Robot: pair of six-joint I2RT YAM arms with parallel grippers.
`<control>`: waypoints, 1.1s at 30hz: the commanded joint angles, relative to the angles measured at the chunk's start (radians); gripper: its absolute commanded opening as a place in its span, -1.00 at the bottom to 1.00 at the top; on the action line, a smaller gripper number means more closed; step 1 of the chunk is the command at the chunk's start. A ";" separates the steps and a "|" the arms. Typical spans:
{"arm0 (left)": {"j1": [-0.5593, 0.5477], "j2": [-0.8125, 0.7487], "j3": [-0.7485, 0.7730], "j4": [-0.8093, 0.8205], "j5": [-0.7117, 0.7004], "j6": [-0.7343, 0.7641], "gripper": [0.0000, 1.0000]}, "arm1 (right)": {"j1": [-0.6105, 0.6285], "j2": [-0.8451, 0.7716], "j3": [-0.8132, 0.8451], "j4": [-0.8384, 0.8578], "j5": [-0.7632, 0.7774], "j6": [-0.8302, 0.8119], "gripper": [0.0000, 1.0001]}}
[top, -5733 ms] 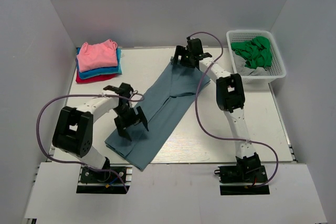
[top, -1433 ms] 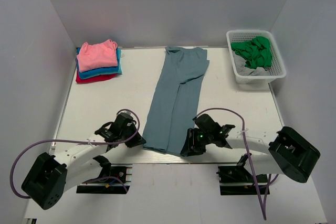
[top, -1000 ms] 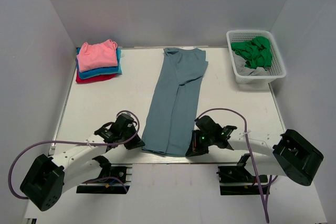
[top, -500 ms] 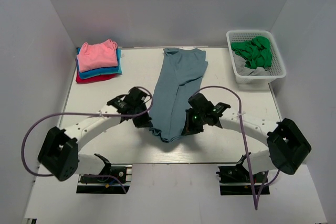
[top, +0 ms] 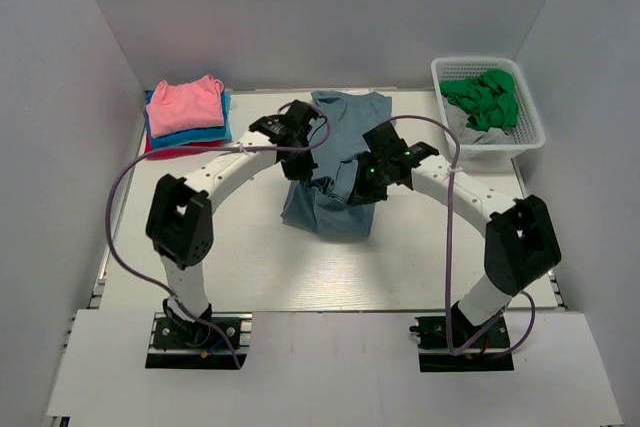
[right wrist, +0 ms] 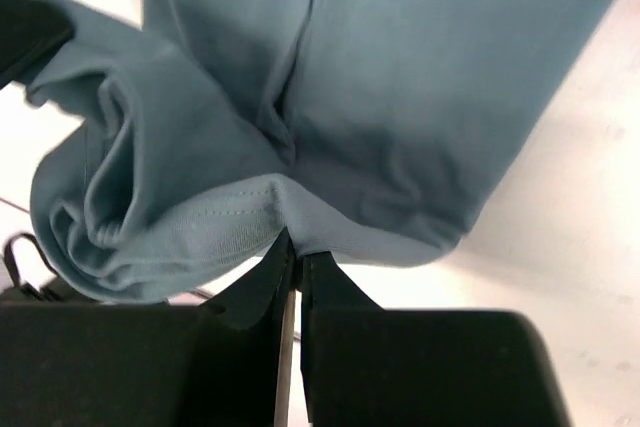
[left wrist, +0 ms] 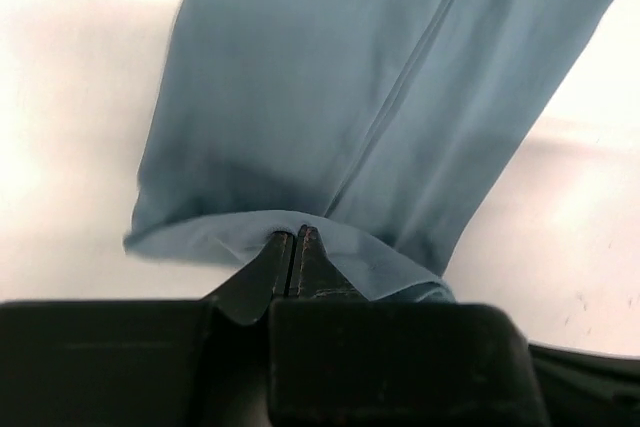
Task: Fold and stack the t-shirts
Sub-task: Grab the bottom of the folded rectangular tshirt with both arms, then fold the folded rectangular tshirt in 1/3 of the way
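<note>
Near the middle of the white surface, the slate-blue t-shirt lies partly doubled over. Its far end lies flat toward the back edge, and its near end is raised above the rest, leaving a rounded fold resting on the surface. The left arm arches in from the left and the right arm from the right, and their wrists meet over the shirt, near each other. On the left wrist camera, the left jaws are pressed together on the shirt's hem, and the cloth hangs away smoothly below. On the right wrist camera, the right jaws are likewise pinched tight on a stitched edge, with bunched folds of the shirt to one side. At the back left corner sits a stack of folded shirts, close beside the left arm: a pink one on top, a bright blue one under it, and a red one at the bottom. At the back right stands a white mesh basket holding a crumpled green cloth.
</note>
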 commanded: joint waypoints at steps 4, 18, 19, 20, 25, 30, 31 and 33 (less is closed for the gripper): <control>0.038 0.142 0.259 -0.062 -0.051 0.083 -1.00 | -0.065 0.096 0.157 -0.039 -0.004 -0.074 -1.00; 0.118 0.297 0.440 0.039 0.050 0.140 -1.00 | -0.192 0.254 0.290 -0.014 -0.045 -0.106 -1.00; 0.118 0.315 0.456 0.054 0.061 0.151 -1.00 | -0.199 0.263 0.304 -0.028 -0.045 -0.107 -1.00; 0.118 0.325 0.466 0.055 0.070 0.160 -1.00 | -0.208 0.268 0.312 -0.032 -0.047 -0.110 -1.00; 0.127 0.352 0.506 0.088 0.070 0.169 -1.00 | -0.237 0.312 0.333 -0.002 -0.041 -0.118 -1.00; 0.137 0.406 0.542 0.130 0.113 0.198 -1.00 | -0.266 0.360 0.384 0.009 -0.021 -0.127 -1.00; 0.137 0.420 0.553 0.130 0.102 0.198 -1.00 | -0.268 0.371 0.393 0.018 -0.016 -0.129 -1.00; 0.146 0.429 0.553 0.130 0.102 0.198 -1.00 | -0.275 0.378 0.398 0.027 -0.017 -0.134 -1.00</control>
